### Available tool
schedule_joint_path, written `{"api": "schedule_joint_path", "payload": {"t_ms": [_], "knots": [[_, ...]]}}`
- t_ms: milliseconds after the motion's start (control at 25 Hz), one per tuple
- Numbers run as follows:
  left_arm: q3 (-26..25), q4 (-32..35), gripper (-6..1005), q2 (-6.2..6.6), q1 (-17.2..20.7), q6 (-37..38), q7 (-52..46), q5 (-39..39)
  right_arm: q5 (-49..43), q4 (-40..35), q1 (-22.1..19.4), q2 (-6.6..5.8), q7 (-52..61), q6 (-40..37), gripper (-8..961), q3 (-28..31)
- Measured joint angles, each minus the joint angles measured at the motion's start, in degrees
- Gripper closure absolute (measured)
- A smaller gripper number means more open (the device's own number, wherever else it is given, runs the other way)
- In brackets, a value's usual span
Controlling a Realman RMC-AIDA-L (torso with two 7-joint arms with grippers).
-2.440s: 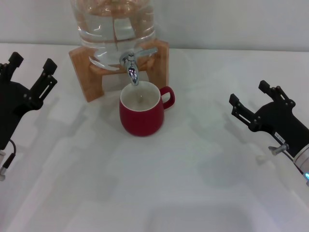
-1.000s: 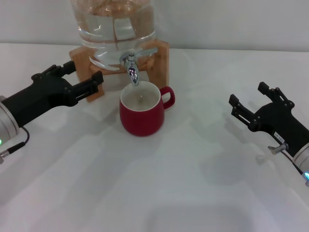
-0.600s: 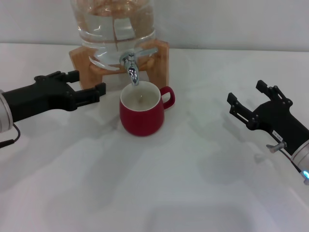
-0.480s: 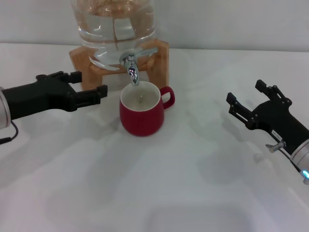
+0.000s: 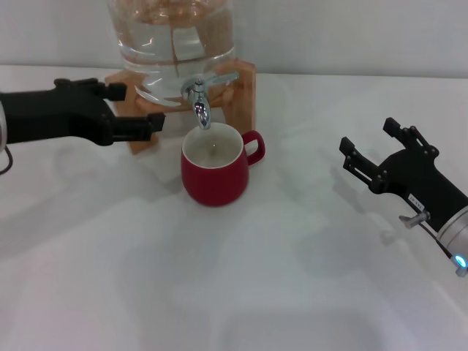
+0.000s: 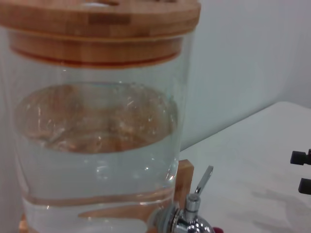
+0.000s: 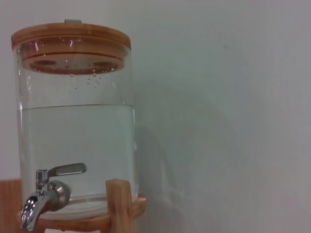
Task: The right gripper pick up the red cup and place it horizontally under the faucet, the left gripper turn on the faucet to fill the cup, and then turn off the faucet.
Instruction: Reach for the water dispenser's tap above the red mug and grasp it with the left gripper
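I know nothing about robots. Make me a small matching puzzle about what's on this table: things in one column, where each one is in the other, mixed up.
Things:
1. red cup
2. faucet
3. left claw
4. right claw

Places:
A. off to the right, apart from the cup, open
B. on the glass water jar, spout pointing down
C. upright on the table, directly under the spout
D. beside the wooden stand, near the faucet, open

Pairs: 1-C, 2-B, 3-D, 4-A

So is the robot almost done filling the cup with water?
Not yet. The red cup already stands under the faucet, and the right gripper waits open, off to the side. The left gripper is open beside the faucet without touching it. No water is running, so turning it on, filling and turning it off are left.
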Motion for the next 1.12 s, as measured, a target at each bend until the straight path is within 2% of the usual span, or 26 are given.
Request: {"api": "schedule_joint_path", "payload": {"t_ms": [520, 1120], "knots": [[-0.82, -4.08, 125, 2.13, -8.98, -4.10, 2.98, 1.44, -0.06, 0.15, 0.11, 0.09, 0.50, -0.19, 94, 0.00], [-0.83, -9.70, 125, 2.40, -16.61, -3.97, 4.18, 3.56, -0.27, -0.05, 0.08, 0.07, 0.81, -0.48, 94, 0.00]]}}
